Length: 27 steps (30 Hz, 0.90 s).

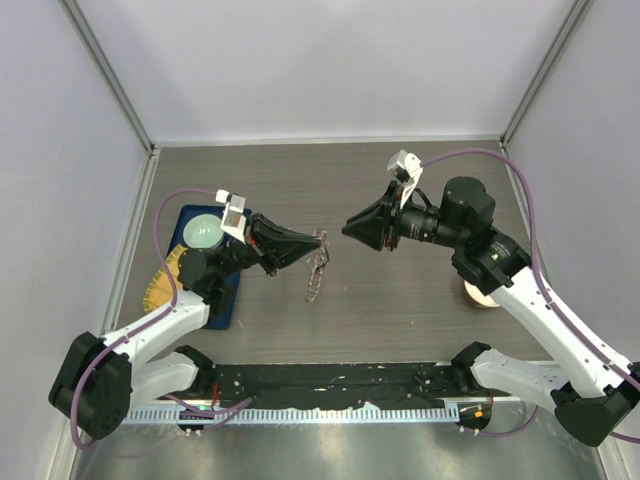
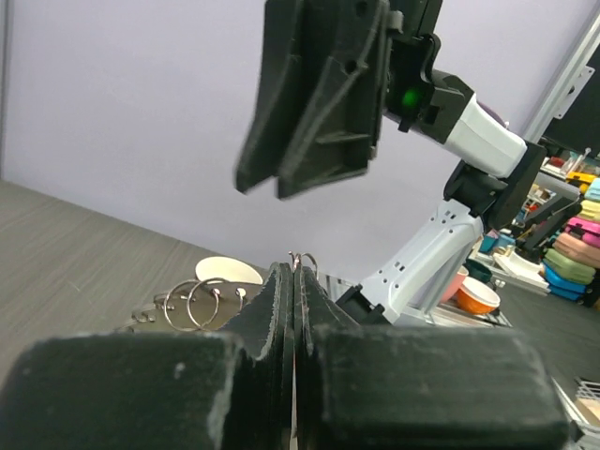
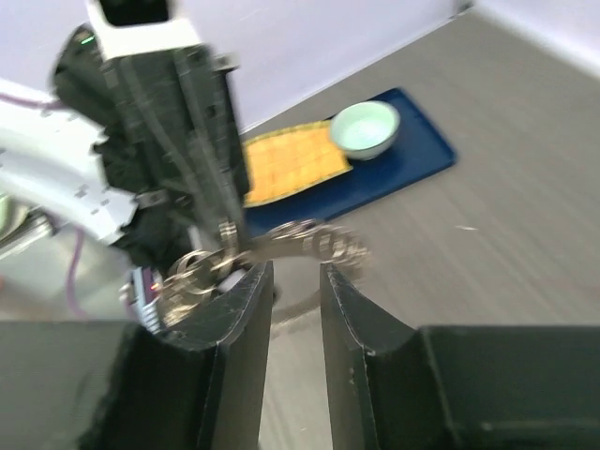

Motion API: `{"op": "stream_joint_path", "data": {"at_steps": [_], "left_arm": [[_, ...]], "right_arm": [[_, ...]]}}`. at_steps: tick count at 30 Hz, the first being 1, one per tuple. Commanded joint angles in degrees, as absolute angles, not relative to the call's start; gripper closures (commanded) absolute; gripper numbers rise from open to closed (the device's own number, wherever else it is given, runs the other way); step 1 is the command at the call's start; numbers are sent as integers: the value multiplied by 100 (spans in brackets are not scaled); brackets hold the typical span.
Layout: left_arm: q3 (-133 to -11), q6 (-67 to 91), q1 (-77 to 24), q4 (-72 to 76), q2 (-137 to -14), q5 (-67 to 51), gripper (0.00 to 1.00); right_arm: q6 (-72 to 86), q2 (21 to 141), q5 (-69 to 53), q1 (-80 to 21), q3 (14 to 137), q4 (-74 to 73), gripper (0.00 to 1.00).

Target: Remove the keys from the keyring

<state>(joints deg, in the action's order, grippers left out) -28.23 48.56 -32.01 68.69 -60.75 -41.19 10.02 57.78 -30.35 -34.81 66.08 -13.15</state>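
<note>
keyring (image 1: 317,265) is a loose bunch of linked loops hanging mid-scene over the table (image 1: 420,330); whether its low end touches the surface, cannot tell; keys too small and blurred to pick out among the loops; left gripper (image 1: 303,248) is clamped shut on the top loop and carries the bunch; right gripper (image 1: 349,228) is just beside it on the other side, jaws parted by a narrow gap, nothing between them; step in hand looks like the right claw going for one piece; best to hold the left steady, line the gap on one hanging piece, not the bunch, pinch firmly, then work it round the loop's split rather than yank.
</note>
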Motion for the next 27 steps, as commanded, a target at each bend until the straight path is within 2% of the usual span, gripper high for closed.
{"op": "stream_joint_path", "data": {"at_steps": [1,5,13,27], "left_arm": [[-2944,5414,-3103,8359,-6170,-4368,100],[-3032,5388,-3111,8350,-6205,-4394,100],[-2962,5388,-3103,8332,-6153,-4342,100],[-3023,5159,-3103,8060,-6152,-4192,100]], "right_arm": [[1599,5503,-4298,-3472,6338,-686,68],[1880,5432,-4202,-3480,6039,-194,69],[2197,5774,-4042,-3480,5906,395,79],[2856,5713,-4281,-3779,5406,1143,81]]}}
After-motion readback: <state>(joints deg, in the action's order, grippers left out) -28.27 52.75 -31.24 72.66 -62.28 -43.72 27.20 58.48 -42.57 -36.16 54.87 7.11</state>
